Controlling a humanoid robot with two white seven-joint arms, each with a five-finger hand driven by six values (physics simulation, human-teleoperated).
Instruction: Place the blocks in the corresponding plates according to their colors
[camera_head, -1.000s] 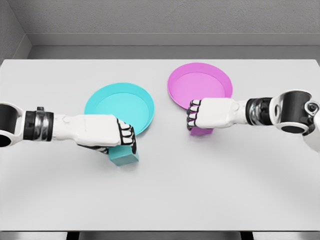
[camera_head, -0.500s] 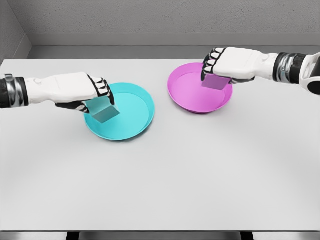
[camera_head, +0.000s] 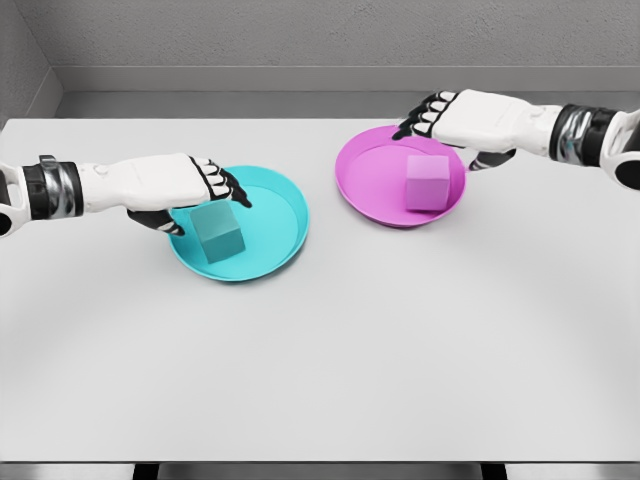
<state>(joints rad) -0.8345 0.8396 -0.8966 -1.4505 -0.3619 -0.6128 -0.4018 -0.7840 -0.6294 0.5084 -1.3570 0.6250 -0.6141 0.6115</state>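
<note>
Left hand (camera_head: 170, 185) spread open just above teal block (camera_head: 219, 233) in teal plate (camera_head: 285, 205); right hand (camera_head: 475, 118) likewise open, over pink block (camera_head: 427, 182) in pink plate (camera_head: 365, 175).

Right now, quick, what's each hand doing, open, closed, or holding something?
Left hand: open, fingers spread above the cyan block, holding nothing.
Right hand: open, fingers spread above the pink block, holding nothing.
</note>
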